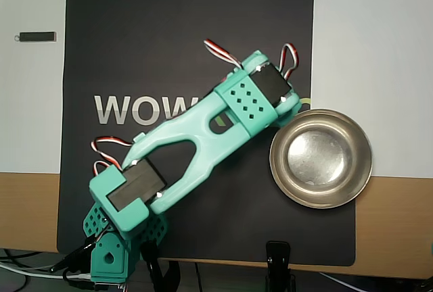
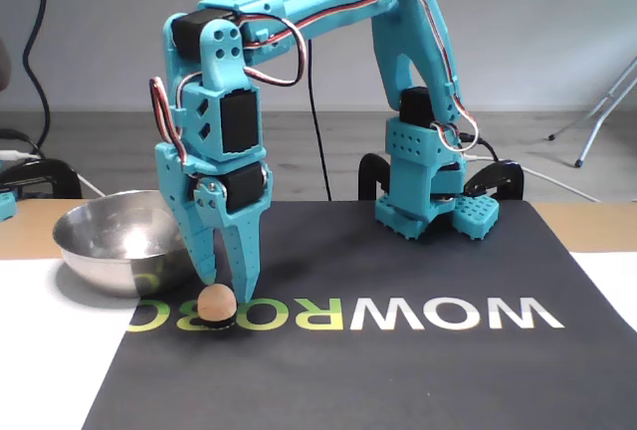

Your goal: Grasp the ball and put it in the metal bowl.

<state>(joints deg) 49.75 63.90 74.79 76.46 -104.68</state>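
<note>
In the fixed view the small peach-orange ball [image 2: 215,303] sits on the black mat, on the printed letters. My teal gripper [image 2: 228,286] points straight down just above and behind it. Its two fingers are spread a little apart with the tips at the ball's top, and they hold nothing. The metal bowl [image 2: 95,256] stands to the left of the gripper, close beside it. In the overhead view the bowl [image 1: 276,167] lies at the mat's right edge. There the arm [image 1: 203,133] hides the ball and the fingertips.
A black mat [image 1: 169,28] with printed lettering covers the table's middle. A small dark bar [image 1: 37,36] lies on the white surface at the upper left. The arm's base [image 2: 423,201] and black clamps [image 1: 279,258] are at the mat's edge. Cables trail near the base.
</note>
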